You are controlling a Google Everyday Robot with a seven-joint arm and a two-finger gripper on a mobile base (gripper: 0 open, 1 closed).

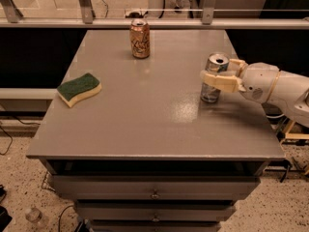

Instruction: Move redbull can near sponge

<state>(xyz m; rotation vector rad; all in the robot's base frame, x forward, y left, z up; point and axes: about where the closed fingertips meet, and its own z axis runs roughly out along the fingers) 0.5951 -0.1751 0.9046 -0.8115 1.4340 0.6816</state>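
The redbull can (pixel 213 66) stands upright on the right side of the grey table (pixel 149 115), silver and blue with a shiny top. My gripper (pixel 218 73) reaches in from the right, with one cream finger in front of the can and the other behind it, around its middle. The sponge (pixel 79 88), dark green on top over pale yellow foam, lies near the table's left edge, far from the can.
An orange-brown patterned can (pixel 140 38) stands upright at the back centre of the table. A railing and glass run behind the table's far edge. Drawers sit under the tabletop at the front.
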